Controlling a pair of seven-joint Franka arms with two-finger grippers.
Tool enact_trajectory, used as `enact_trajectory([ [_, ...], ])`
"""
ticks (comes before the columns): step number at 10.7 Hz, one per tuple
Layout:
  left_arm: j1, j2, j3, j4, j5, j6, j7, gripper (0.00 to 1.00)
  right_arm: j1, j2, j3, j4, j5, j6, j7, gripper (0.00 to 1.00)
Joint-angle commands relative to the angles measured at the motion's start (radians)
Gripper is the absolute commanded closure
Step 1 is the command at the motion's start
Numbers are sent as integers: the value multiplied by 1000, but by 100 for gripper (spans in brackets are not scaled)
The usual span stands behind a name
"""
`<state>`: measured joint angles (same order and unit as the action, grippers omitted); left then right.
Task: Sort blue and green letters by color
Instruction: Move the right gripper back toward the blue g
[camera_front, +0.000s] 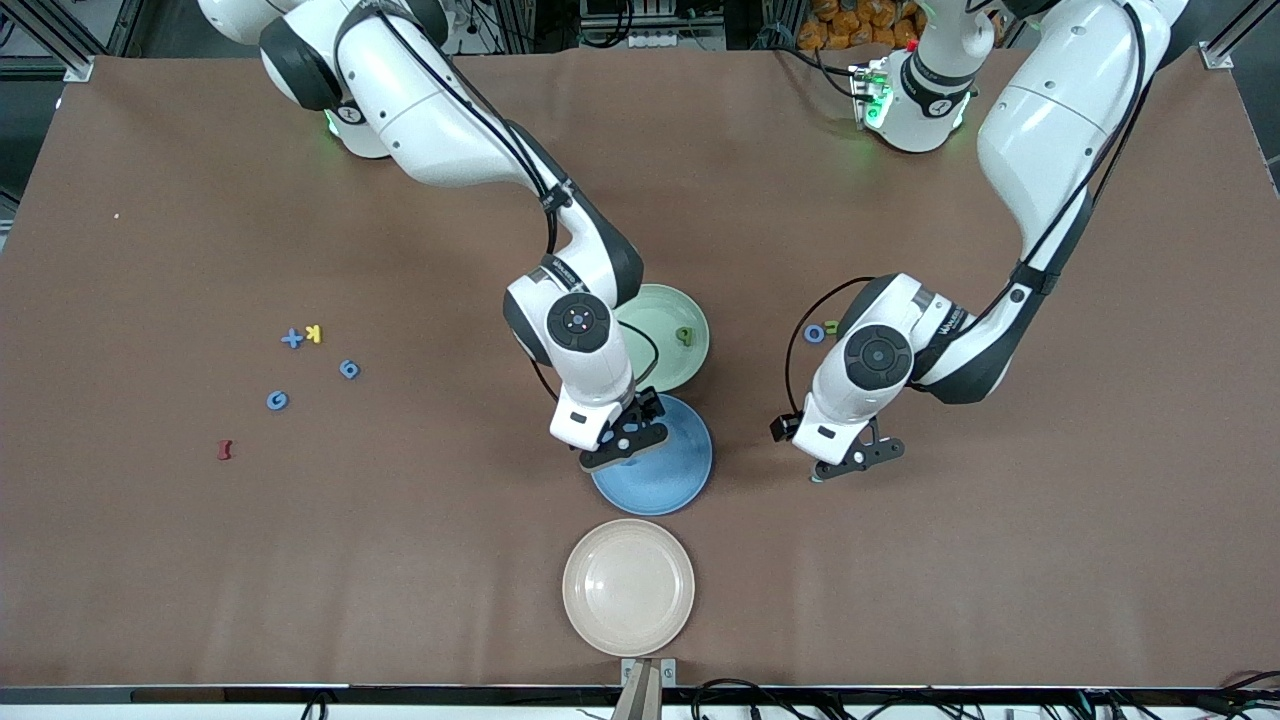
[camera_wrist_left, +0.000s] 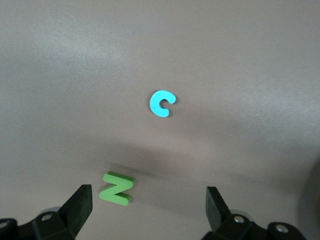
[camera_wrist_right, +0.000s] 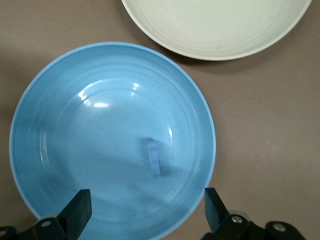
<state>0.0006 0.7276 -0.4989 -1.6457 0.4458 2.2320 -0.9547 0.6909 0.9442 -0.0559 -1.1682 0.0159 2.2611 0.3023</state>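
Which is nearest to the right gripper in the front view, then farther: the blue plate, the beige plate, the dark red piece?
1. Blue plate, directly under the right gripper.
2. Beige plate, nearer the camera.
3. Dark red piece, toward the right arm's end.

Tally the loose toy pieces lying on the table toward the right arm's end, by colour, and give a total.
Blue: 3, namely the plus sign, the 6 and the G
Yellow: 1, the K
Dark red: 1, the dark red piece
Green: 0
Total: 5
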Motion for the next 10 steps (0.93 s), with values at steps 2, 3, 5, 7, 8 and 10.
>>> enact_trajectory([
  [2,13,-27,-15,-40,-12,-5,21,0,-11,-125,4,-48,-37,-213,-130,0],
  [3,13,-28,-13,-45,-13,-5,21,0,-22,-148,2,-54,-39,-254,-184,0],
  [5,13,-28,-15,-46,-13,-5,17,0,-72,-203,1,-118,-39,-261,-312,0],
  [7,13,-28,-15,-45,-13,-5,13,0,-119,-269,1,-229,-40,-182,-460,0],
  [8,13,-28,-18,-45,-13,-5,10,0,-154,-327,1,-334,-39,-93,-501,0],
  [10,12,-28,-20,-45,-18,-5,7,0,-244,-419,2,-502,-28,9,-683,0],
])
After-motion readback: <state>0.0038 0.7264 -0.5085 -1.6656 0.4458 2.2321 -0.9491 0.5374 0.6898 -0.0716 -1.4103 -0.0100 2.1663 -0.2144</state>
